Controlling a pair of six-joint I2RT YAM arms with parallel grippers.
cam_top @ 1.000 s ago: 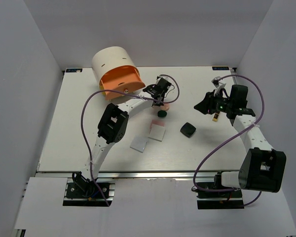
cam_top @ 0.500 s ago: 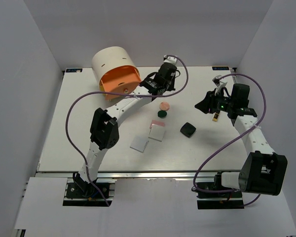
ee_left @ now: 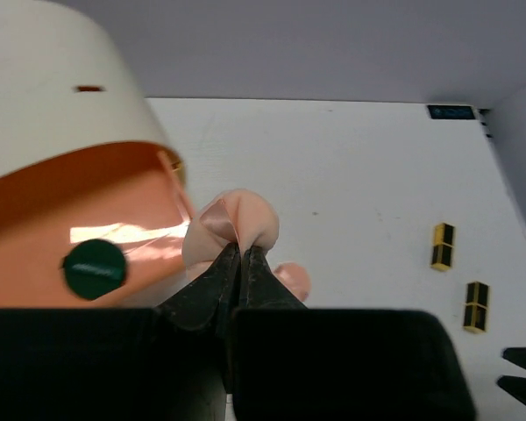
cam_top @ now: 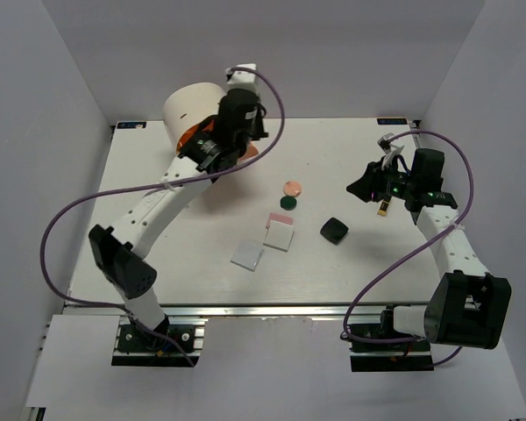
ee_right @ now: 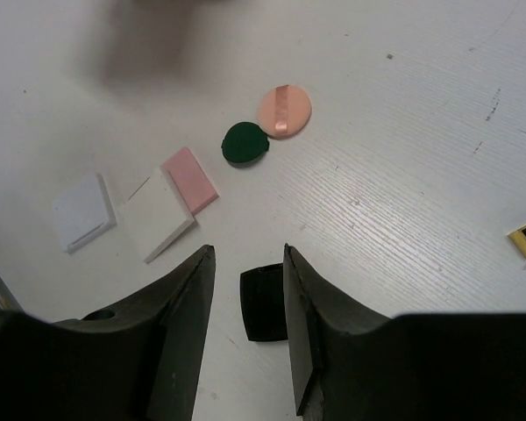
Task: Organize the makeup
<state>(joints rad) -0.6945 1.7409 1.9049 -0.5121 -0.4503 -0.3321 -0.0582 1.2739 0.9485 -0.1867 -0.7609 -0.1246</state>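
Top external view, left to right: the left end effector point(ee_left: 242, 254) is clenched on a soft coppery-pink round disc point(ee_left: 237, 224) at the orange drawer point(ee_left: 35, 219) of the cream cylinder point(cam_top: 191, 105), where a dark green round disc point(ee_left: 94, 268) lies. The right end effector point(ee_right: 245, 254) hangs released, clear of the black rounded-square compact point(ee_right: 263, 303) on the white bench point(cam_top: 158, 219).

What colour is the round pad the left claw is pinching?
Pale pink; the pad in the left claw shows best in the left wrist view.
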